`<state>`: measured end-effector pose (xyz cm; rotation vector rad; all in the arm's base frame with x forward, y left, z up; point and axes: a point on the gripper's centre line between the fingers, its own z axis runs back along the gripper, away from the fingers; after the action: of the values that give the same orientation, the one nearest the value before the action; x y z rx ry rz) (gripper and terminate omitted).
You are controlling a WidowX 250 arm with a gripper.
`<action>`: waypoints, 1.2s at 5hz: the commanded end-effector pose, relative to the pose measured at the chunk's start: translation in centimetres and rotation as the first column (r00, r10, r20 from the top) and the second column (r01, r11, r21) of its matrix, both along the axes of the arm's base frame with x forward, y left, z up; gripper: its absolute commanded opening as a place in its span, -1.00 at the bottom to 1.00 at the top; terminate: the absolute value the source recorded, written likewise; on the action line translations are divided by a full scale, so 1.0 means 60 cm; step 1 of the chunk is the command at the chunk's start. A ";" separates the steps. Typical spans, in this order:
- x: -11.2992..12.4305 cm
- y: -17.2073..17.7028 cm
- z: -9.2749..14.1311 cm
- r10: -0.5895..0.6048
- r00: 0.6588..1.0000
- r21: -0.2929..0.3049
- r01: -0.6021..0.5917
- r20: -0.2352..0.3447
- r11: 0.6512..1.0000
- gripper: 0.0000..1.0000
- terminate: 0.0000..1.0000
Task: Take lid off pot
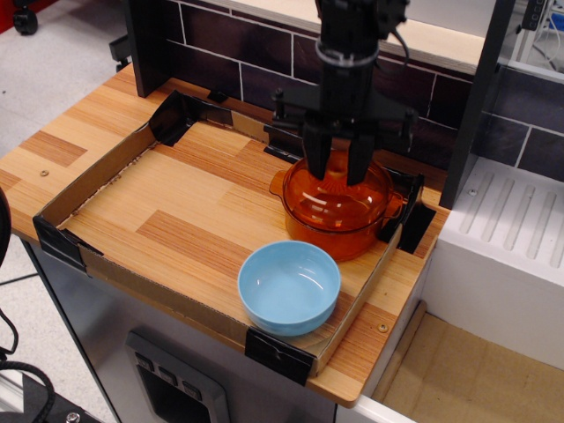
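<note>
Gripping the knob: gripper (338,167) hangs over the lid (337,188), right of frame centre, its two black fingers (319,159) drawn together around the orange knob at the lid's middle. Looks clamped on the knob, though the knob itself is mostly hidden between them.

Lid sits on or barely above the pot (337,225); cannot tell whether it has cleared the rim. Pot stands in the right rear corner of the cardboard tray (88,181), blue bowl (289,287) just in front of it, below in the frame.

Judgement: lift straight up, slowly. Glass on glass, so any sideways drag could tip or chip the pot.

Lid is round, dome upward, no long axis. Pot's two handles lie left to right across the frame.
</note>
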<state>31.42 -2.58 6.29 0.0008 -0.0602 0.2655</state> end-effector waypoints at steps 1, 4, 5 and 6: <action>0.001 0.039 0.096 0.023 0.996 -0.059 -0.018 0.088 0.998 -1.00 -1.00; -0.025 0.177 0.076 0.011 0.999 -0.025 -0.010 0.035 1.000 -1.00 -1.00; -0.027 0.214 0.057 0.027 0.999 -0.024 -0.027 0.027 0.999 -1.00 -1.00; -0.024 0.234 0.043 0.032 0.999 -0.007 -0.032 0.040 0.999 -1.00 -1.00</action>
<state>29.45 10.90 7.26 -0.0228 -0.0496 0.3058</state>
